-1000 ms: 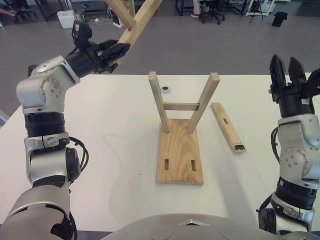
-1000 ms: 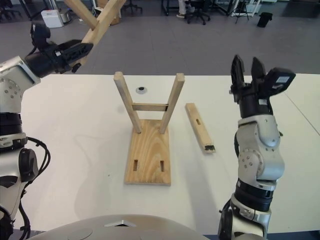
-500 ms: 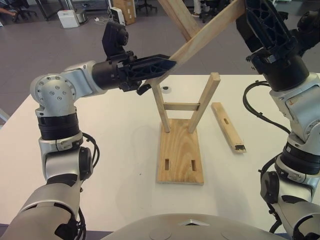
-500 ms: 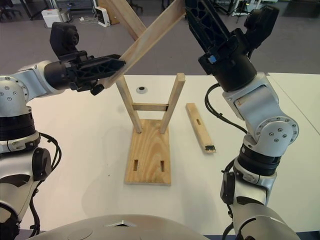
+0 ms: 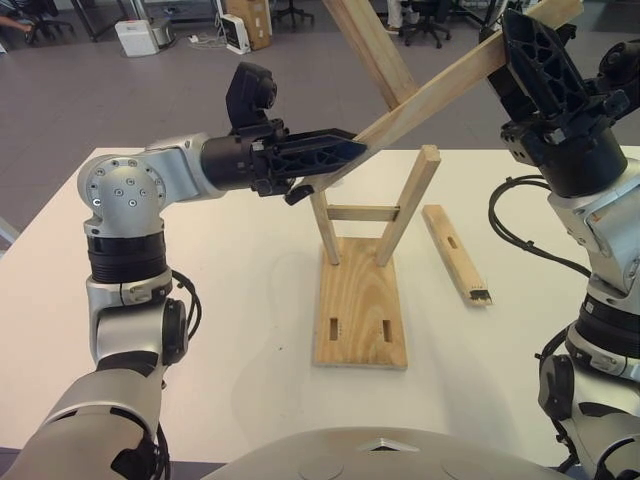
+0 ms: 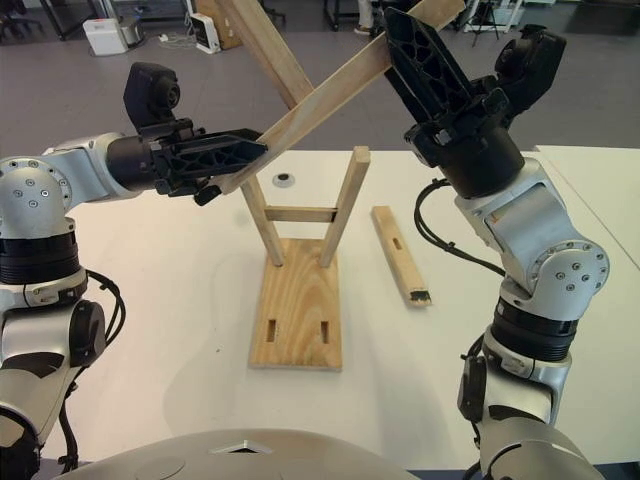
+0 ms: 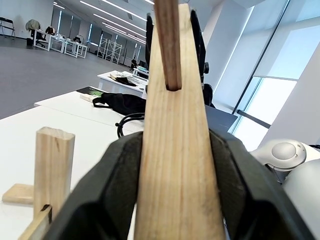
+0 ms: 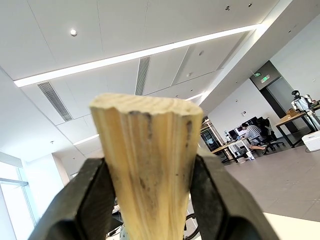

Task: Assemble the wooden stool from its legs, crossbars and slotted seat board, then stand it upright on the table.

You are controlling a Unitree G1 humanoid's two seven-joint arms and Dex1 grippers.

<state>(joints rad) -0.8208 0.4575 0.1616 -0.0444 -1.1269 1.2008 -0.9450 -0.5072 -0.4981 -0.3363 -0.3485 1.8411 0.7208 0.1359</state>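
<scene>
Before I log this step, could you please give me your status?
Left gripper and right gripper shut on second leg frame, held above table. Seat board flat, first leg frame seated, near slots empty. Loose leg beside board.

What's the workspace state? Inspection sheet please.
surface: white table, seat board flat on it.
job's things: first leg frame plugged into the board's far slots, near two slots empty; second leg frame held aloft; loose slotted bar right of the board.
clutter: small dark disc behind the first frame.
grippers: left gripper and right gripper, jaws shut on opposite ends of the second leg frame.
cables: black cable looping off the right arm.
surroundings: grey floor, office chairs.
</scene>
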